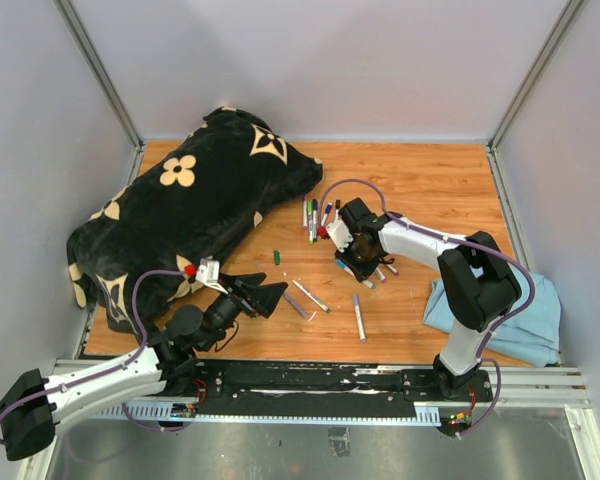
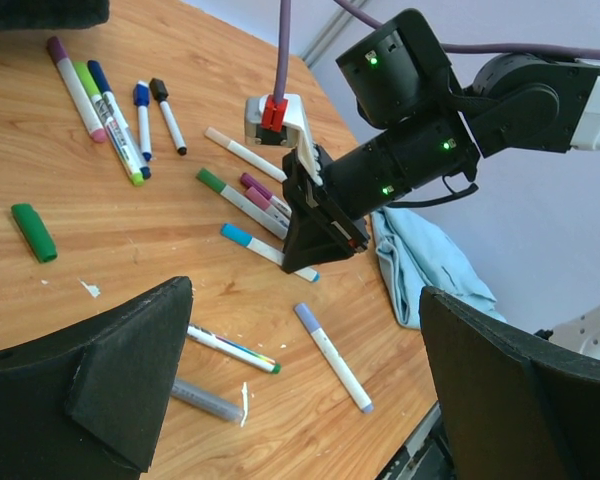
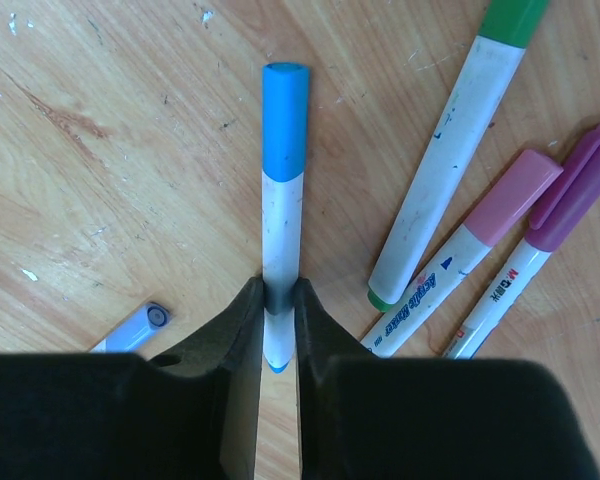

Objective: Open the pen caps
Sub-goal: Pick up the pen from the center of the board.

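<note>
**A:** Start at the fingers. What has the right gripper [image 3: 277, 300] got?

**B:** It's pinched on the barrel [image 3: 280, 235] of one marker, close to the tail end. A bit of blue tip pokes out below the pads, lower middle of the wrist view.

**A:** And the cap?

**B:** The blue cap [image 3: 285, 105] is at the other end, top centre of that view. The marker's long axis runs straight away from the jaws, so the cap lies dead ahead of the fingers and well clear of them. The marker seems to rest on the table [image 3: 100, 150].

**A:** Neighbours?

**B:** On the right, a pink cap [image 3: 520, 195] and a purple cap [image 3: 580, 185]. A green cap [image 3: 515, 20] is at the upper right. None touches the blue marker.

**A:** And the left gripper [image 1: 260, 295]?

**B:** Jaws wide apart, holding nothing, lower left of centre in the overhead view. It's well apart from the marker, so the right arm is far nearer.

**A:** So what does the next move need?

**B:** I'd judge the left has to reach the cap and pull along that axis while the right holds the barrel.
</note>
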`<state>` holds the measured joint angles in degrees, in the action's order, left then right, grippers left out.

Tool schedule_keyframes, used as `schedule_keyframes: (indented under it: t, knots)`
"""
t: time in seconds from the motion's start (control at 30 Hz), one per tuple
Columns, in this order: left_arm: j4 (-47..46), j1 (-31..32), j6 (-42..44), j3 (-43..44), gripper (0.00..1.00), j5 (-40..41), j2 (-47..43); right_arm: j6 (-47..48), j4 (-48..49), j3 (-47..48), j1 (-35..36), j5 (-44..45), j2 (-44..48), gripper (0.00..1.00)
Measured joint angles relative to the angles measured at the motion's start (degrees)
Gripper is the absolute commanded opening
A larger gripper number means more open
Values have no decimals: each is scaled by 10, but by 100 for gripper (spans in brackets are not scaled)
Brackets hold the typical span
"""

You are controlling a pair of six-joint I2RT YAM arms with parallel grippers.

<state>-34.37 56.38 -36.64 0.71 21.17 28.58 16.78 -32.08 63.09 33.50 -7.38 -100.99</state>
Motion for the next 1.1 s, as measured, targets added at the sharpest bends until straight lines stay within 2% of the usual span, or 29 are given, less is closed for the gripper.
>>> schedule_keyframes:
  t: [0.1, 0.17, 0.23, 0.33, 0.43, 0.67, 1.1]
  knots:
    - [-15, 0, -4, 0, 99, -5, 16, 2, 0, 0, 0, -3, 0, 11]
    - [-23, 0, -7, -1, 99, -8, 26, 5, -1, 0, 0, -4, 0, 15]
    - [-31, 0, -10, -1, 99, -11, 35, 9, -1, 0, 0, -5, 0, 22]
    - [-40, 0, -12, -1, 99, -16, 42, 12, -1, 1, 0, -7, -1, 24]
    - [-47, 0, -13, -1, 99, -17, 45, 14, -2, 2, 0, -6, -2, 22]
    - [-62, 0, -14, -2, 99, -18, 57, 15, -8, 7, 0, -8, -6, 1]
    - [-133, 0, -34, -2, 99, -39, 117, 16, -8, 8, 0, -32, -3, 1]
